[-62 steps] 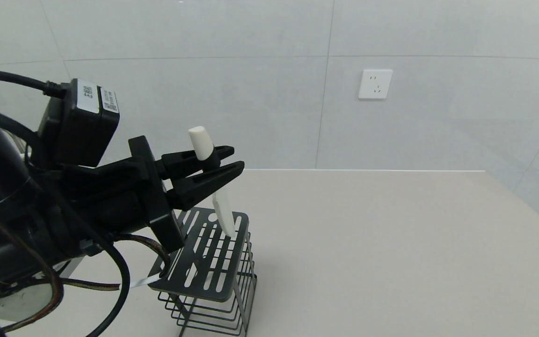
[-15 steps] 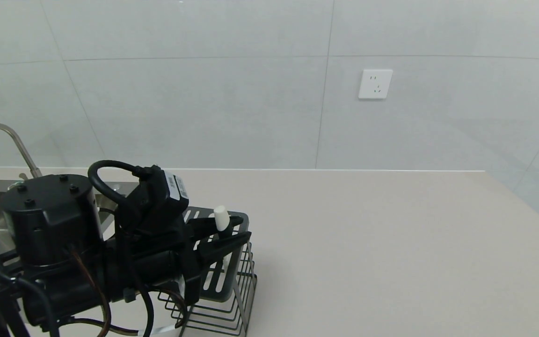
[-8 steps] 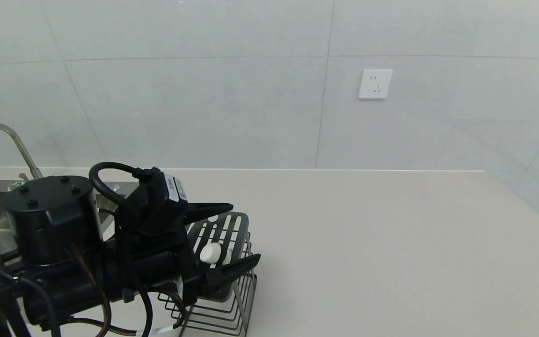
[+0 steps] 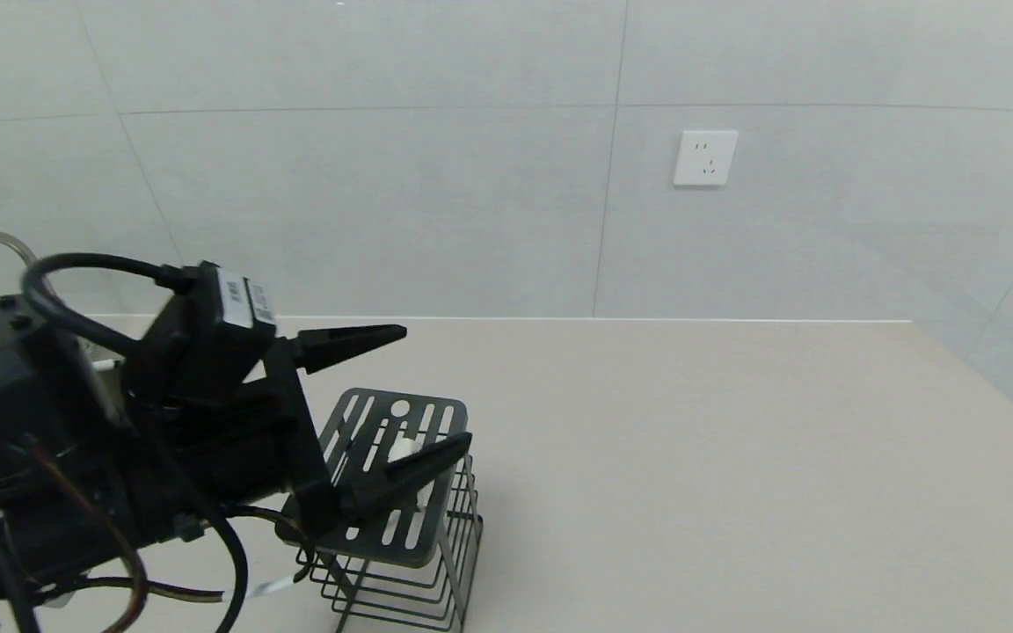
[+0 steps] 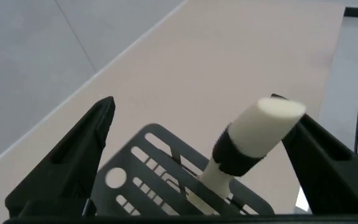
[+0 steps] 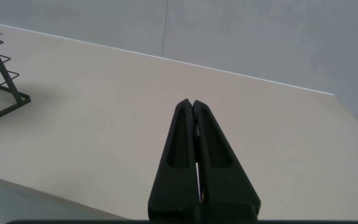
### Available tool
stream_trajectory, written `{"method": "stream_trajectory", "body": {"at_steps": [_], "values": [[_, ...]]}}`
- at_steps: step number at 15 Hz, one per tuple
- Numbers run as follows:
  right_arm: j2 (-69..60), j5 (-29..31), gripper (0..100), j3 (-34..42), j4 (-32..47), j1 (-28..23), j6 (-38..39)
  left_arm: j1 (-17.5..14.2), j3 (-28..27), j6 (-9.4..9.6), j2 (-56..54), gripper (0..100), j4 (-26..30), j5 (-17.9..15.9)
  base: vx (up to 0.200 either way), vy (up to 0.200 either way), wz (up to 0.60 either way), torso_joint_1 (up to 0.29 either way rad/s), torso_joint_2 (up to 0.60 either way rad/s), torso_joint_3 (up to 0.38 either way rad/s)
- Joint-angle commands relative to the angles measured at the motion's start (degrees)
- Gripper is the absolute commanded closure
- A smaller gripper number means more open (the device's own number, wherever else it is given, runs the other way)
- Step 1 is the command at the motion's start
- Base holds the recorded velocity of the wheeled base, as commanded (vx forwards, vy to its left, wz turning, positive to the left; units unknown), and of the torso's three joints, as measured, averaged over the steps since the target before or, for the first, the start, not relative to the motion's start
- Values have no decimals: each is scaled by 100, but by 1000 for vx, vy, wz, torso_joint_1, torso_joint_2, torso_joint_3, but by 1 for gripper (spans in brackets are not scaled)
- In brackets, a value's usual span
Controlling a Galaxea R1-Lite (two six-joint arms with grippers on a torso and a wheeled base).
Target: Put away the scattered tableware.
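Utensil [image 5: 263, 127], white-handled, is found lodged at a tilt in a slot of the rack [image 4: 383, 519] on the counter [image 4: 691, 457], between the wide-open jaws of the left end effector [image 4: 436, 384], while the right end effector [image 6: 193, 106] is held closed and empty over the counter.

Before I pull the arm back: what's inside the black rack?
A white-handled utensil stands tilted in a top slot of the rack, with the open left hand around it. Its lower end is hidden inside.
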State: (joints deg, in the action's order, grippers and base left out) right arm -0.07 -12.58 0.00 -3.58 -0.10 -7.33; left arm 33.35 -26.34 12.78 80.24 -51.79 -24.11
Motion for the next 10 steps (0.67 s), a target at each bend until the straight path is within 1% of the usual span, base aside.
{"method": "stream_trajectory", "body": {"at_steps": [1,3,8,9,10], "values": [[7,1,100,0,-2,1,-6,-338,33,-30,-738,0,11,3,0,0,0,0,0,0],[7,10,100,0,-2,1,3,-567,42,-30,-1116,0,28,3,0,0,0,0,0,0],[7,-16,100,0,7,1,21,-1463,103,-38,-2680,0,178,12,0,0,0,0,0,0],[7,-16,100,0,7,1,21,-1630,112,-65,-2935,0,230,12,0,0,0,0,0,0],[7,-16,100,0,7,1,21,-1964,147,-223,-3392,0,283,12,0,0,0,0,0,0]]}}
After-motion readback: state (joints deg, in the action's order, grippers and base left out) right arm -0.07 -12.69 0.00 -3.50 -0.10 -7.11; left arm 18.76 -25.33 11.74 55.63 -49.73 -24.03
